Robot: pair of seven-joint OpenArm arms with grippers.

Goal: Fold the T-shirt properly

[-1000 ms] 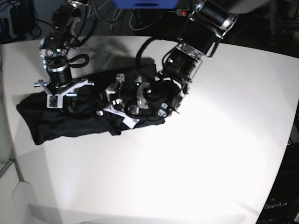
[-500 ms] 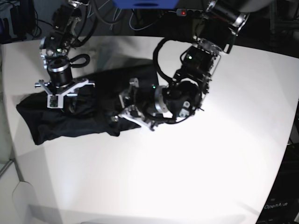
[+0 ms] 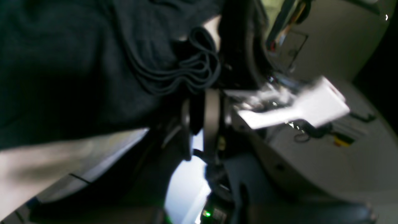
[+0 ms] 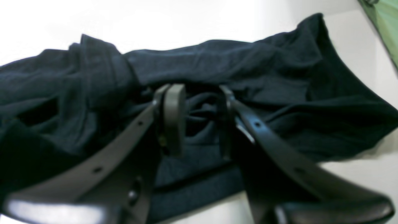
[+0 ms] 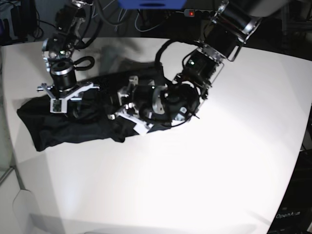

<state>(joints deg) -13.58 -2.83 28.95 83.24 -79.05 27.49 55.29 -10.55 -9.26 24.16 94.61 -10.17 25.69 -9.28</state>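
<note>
The black T-shirt [image 5: 73, 127] lies bunched in a long heap on the left part of the white table [image 5: 219, 161]. My left gripper [image 5: 126, 116] is raised above the heap's right end. In the left wrist view that gripper [image 3: 199, 93] is shut on a wad of folded T-shirt [image 3: 62, 62] edges. My right gripper [image 5: 63, 103] points down at a slant onto the heap's left part. In the right wrist view its fingers [image 4: 174, 118] stand a little apart and press into the T-shirt [image 4: 248, 71], with a puckered fold of cloth between them.
The table's left edge [image 5: 12, 146] runs close to the T-shirt's left end. Cables and dark equipment [image 5: 146, 14] crowd the space behind the table's far edge. White tabletop spreads to the right and front of the heap.
My left arm swung out to the right and down, then came back left over the shirt's right end. The right arm and its gripper have not moved.
</note>
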